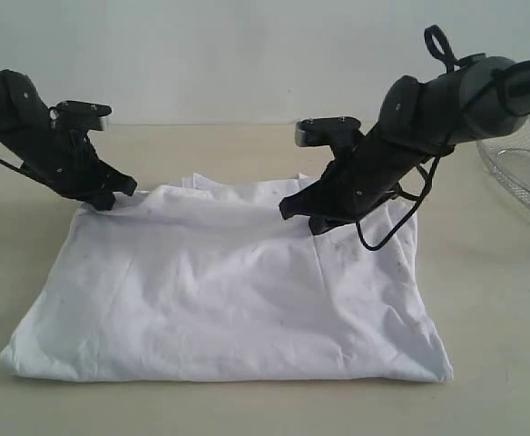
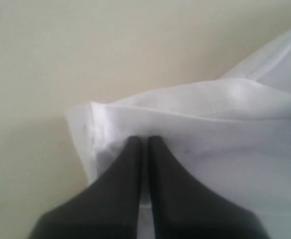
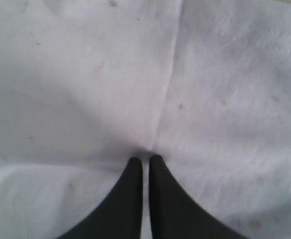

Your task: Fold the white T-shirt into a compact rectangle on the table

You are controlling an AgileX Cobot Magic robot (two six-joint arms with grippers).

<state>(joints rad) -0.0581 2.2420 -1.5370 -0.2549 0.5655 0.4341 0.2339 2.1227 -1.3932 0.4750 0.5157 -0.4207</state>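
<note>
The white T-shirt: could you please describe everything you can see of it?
The white T-shirt lies on the table, plain side up with no lettering showing. It looks like soft cotton with faint dark specks, folded into a rough wide rectangle, layers showing along its back edge. The left tool pinches its back left corner; the right tool pinches a crease towards the back right.

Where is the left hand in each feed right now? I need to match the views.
Exterior view: left hand at the white T-shirt's far-left corner.
Left wrist view: left hand shut on that hemmed corner, table beyond.
Right wrist view: not in it; only the right hand on cloth.
Shared landmark: the white T-shirt.
</note>
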